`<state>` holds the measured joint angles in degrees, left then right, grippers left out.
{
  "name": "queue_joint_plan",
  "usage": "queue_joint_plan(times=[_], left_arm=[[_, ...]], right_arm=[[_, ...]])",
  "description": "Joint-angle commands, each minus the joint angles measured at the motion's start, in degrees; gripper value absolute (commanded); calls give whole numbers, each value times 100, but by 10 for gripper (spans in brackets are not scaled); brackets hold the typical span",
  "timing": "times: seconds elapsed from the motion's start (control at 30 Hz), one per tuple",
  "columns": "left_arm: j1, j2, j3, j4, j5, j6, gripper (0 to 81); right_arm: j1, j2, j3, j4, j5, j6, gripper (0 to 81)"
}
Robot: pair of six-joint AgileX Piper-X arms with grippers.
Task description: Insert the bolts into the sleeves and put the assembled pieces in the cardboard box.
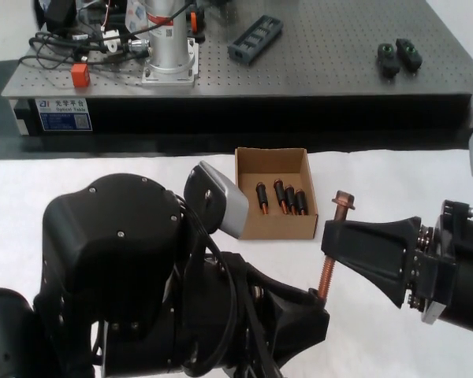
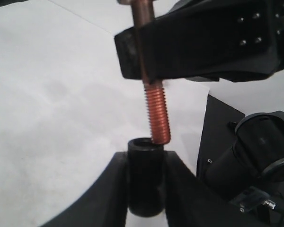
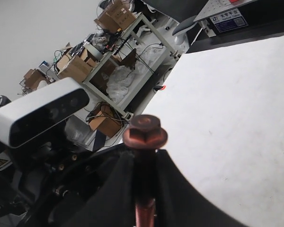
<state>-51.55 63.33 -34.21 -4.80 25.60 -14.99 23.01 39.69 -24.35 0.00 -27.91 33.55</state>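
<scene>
Bolt (image 2: 157,113) between fingers (image 2: 203,45), perhaps at sleeve (image 2: 145,177)

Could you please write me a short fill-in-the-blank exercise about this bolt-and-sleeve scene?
1. The right gripper is shut on a copper-coloured, threaded ___.
2. The left gripper is shut on a black ___.
3. The cardboard box holds ___ assembled pieces.

Missing words: bolt; sleeve; four.

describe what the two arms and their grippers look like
Both are matte black. The left arm has smooth housings dotted with small screws and carries a silver-grey camera with a dark front. The left gripper has smooth curved fingers. The right gripper has fingers that narrow toward the tips.
</scene>
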Motion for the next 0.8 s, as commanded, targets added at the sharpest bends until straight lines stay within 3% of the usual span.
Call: queue_joint_plan(times=[0.0,0.17,0.53,0.77], left_arm=[[-1,-56,-26,-171,-58,88,6],[-1,-56,-26,-171,53,172,6],[-1,-56,-26,-284,-440,172,6],[-1,-56,-26,-439,-237,172,6]], right_arm=[[-18,64,-68,0,-190,33,34],[-18,173,-68,0,-369,33,34],[-18,172,-68,0,-192,33,34],[-18,172,-68,-86,-169,33,34]])
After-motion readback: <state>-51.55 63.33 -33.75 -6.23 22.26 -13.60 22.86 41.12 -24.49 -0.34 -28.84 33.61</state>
